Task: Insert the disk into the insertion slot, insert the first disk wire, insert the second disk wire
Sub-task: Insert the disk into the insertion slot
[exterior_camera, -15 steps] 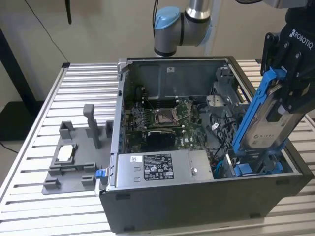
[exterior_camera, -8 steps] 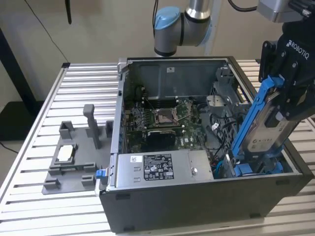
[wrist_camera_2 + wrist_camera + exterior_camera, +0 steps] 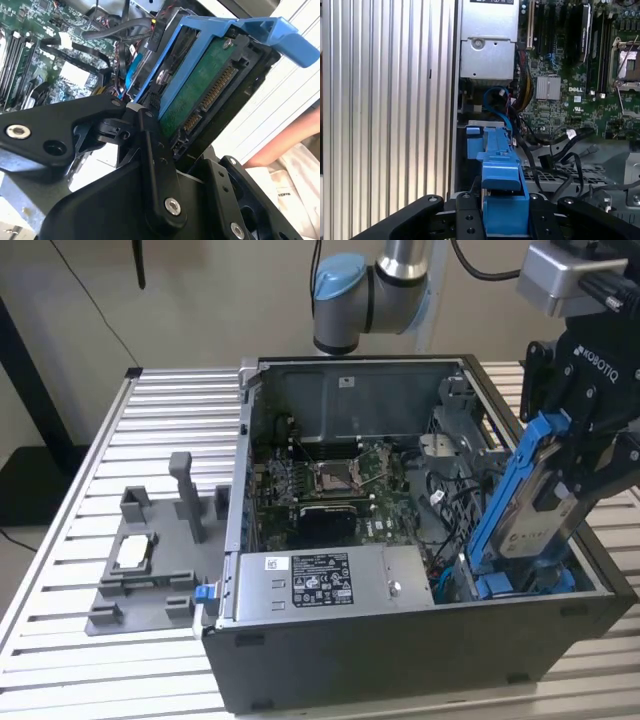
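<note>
My gripper (image 3: 572, 472) is shut on the disk (image 3: 538, 512), a silver drive with a white label in a blue carrier frame (image 3: 505, 502). The disk hangs tilted over the case's corner at the exterior view's right, its lower end down among the blue trim of the insertion slot (image 3: 497, 586). In the second wrist view the disk's green board and connector edge (image 3: 202, 92) sit between the black fingers (image 3: 152, 150). The first wrist view has the carrier (image 3: 501, 197) between the fingers (image 3: 465, 217), above the slot (image 3: 475, 131). Loose black wires (image 3: 543, 161) lie beside it.
The open computer case (image 3: 400, 650) stands on a slatted metal table (image 3: 180, 420). Inside are the motherboard (image 3: 335, 480) and a grey labelled power-supply box (image 3: 320, 580). A grey fixture (image 3: 150, 560) lies at the exterior view's left. A blue cable (image 3: 496, 95) loops near the slot.
</note>
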